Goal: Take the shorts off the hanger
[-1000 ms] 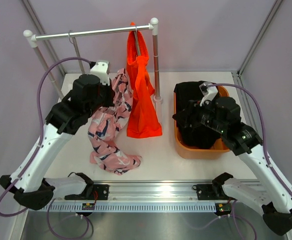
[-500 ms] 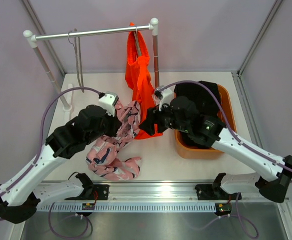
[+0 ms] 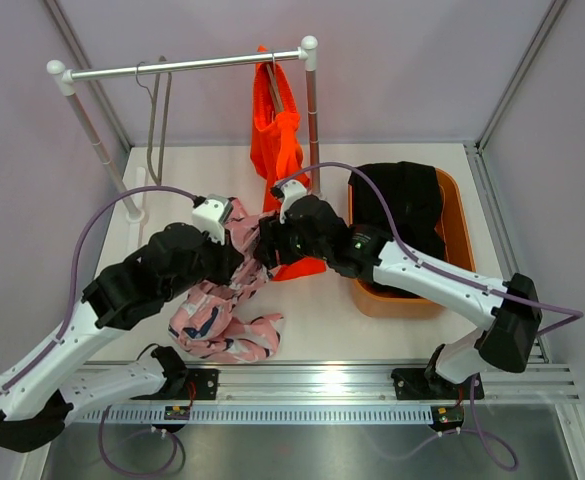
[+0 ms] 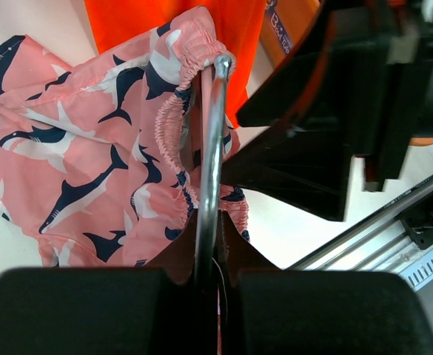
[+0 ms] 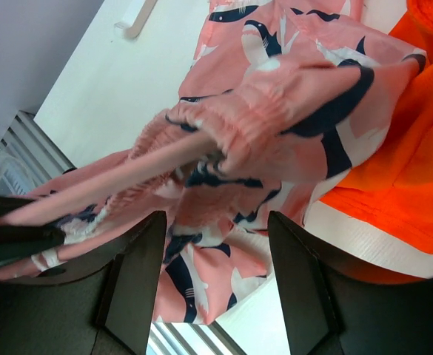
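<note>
The pink shorts [image 3: 217, 310] with navy-and-white print hang from a metal hanger [image 4: 212, 148], their lower part heaped on the table. My left gripper [image 3: 244, 260] is shut on the hanger's rod, as the left wrist view [image 4: 210, 251] shows, with the gathered waistband [image 4: 175, 89] looped over the rod. My right gripper [image 3: 268, 245] is open right at the waistband; in the right wrist view [image 5: 216, 244] the pink cloth [image 5: 275, 96] lies between and ahead of the fingers. The orange shorts [image 3: 277, 140] hang on the rail. The black shorts [image 3: 402, 200] lie in the basket.
A clothes rail [image 3: 192, 65] on two posts stands at the back, with an empty wire hanger [image 3: 157, 120] on its left half. An orange basket [image 3: 459, 235] sits at the right. My two grippers meet close together at the table's middle.
My left arm has brought the hanger and pink shorts down and forward from the rail. My right arm has swung left from the basket to the pink waistband.
</note>
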